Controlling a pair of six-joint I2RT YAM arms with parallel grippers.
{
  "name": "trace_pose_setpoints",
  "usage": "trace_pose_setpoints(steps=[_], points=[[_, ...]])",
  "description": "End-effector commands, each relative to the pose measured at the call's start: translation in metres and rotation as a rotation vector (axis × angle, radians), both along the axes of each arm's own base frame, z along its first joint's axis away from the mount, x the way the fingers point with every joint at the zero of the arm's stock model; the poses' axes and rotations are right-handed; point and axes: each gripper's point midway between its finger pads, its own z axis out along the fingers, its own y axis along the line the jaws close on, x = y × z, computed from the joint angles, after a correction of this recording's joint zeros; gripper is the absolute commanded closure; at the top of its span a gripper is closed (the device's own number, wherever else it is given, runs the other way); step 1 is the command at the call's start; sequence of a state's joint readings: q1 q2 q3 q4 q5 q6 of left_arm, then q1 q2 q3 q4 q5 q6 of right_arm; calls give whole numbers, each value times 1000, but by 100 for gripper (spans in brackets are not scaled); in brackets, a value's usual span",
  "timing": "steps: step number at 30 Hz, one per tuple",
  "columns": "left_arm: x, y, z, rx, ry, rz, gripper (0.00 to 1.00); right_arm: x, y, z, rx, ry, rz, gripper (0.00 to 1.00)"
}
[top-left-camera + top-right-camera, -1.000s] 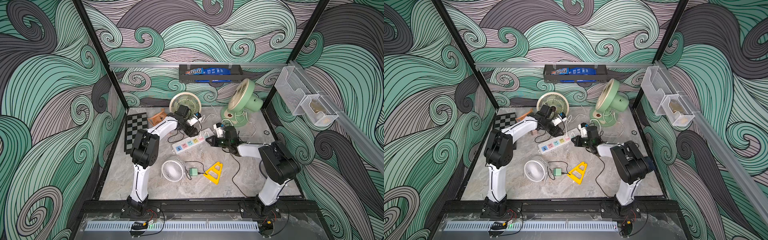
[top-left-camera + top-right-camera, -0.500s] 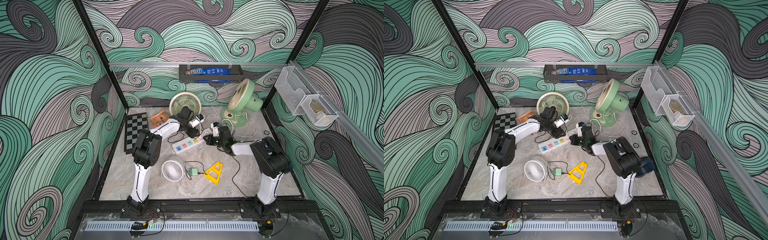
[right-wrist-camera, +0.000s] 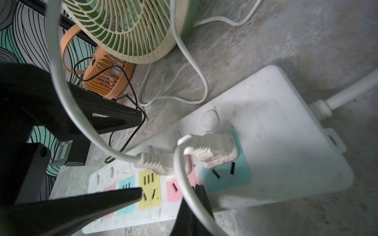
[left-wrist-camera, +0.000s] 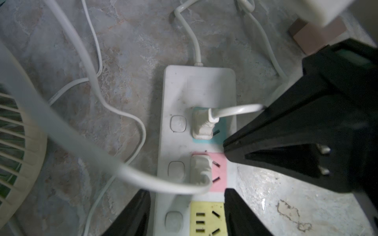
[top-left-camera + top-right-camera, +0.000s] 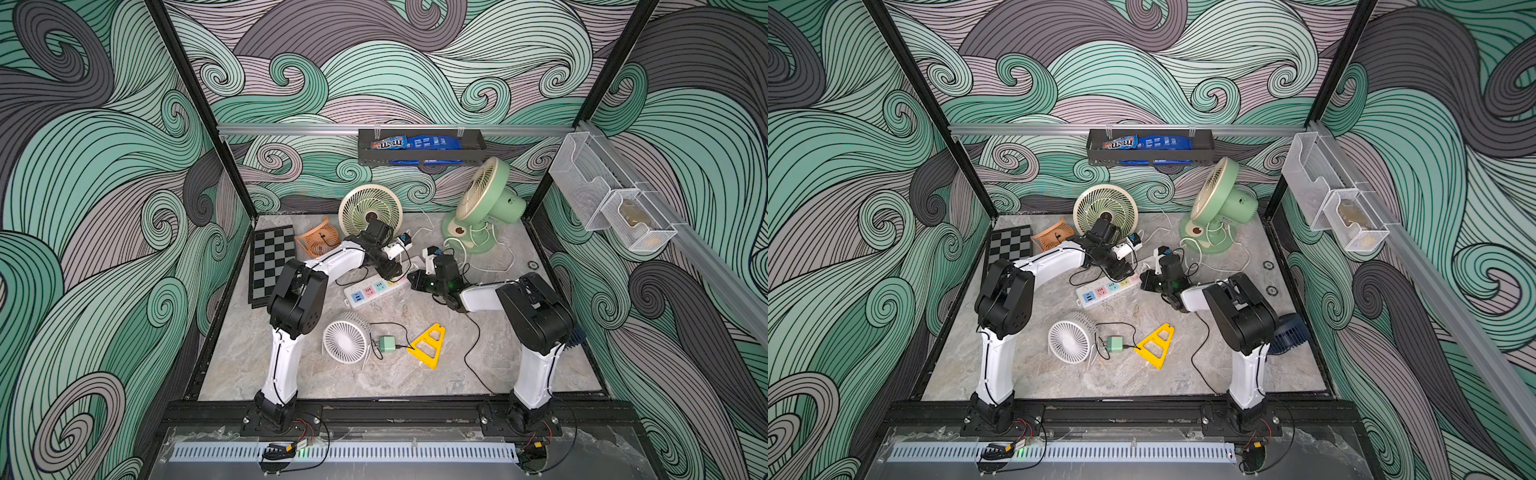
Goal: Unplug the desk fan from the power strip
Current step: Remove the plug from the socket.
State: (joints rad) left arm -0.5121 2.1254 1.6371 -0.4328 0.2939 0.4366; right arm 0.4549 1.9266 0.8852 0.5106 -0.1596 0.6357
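Mid-table lies the power strip [image 5: 376,289]; left gripper [image 4: 186,194] spread astride it, right gripper [image 4: 226,150] pressed shut at its 3 o'clock. Risk: the wrong lookalike plug could get yanked, or the unclamped strip could lift. Count: two plugs, teal-socket plug [image 4: 202,124] and pink-socket plug [image 4: 201,169]; six sockets [image 3: 149,183]; five fans: cream fan [image 5: 1105,212], mint fan [image 5: 1221,199], orange fan [image 5: 1054,236], white fan [image 5: 1069,343], blue fan [image 5: 1289,332].

The left arm [image 5: 286,365] and right arm [image 5: 534,374] share one build: rounded white links between bulky black joint housings, with a thin black cable [image 5: 275,353] along the white. Red and black wires [image 5: 305,430] cluster at the bases, at six o'clock. The fingers [image 4: 241,216] are black tapered wedges. A green glint [image 5: 451,286] on the right wrist is possibly an indicator light.
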Motion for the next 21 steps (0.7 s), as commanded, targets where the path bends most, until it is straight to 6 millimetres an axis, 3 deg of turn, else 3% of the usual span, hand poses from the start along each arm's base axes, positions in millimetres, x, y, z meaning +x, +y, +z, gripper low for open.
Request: trace_pose_setpoints(steps=[1,9,14,21], points=[[4,-5,-12,22,-3,-6,47,-1,-6,-20,-27,53,-39,94],[-2,-14,-18,32,11,-25,52,-4,-7,-27,-26,74,-43,94],[-3,-17,-20,33,10,-29,64,-5,-7,-29,-26,81,-42,94],[-7,-19,-19,56,0,-39,95,-6,-7,-34,-28,94,-44,94]])
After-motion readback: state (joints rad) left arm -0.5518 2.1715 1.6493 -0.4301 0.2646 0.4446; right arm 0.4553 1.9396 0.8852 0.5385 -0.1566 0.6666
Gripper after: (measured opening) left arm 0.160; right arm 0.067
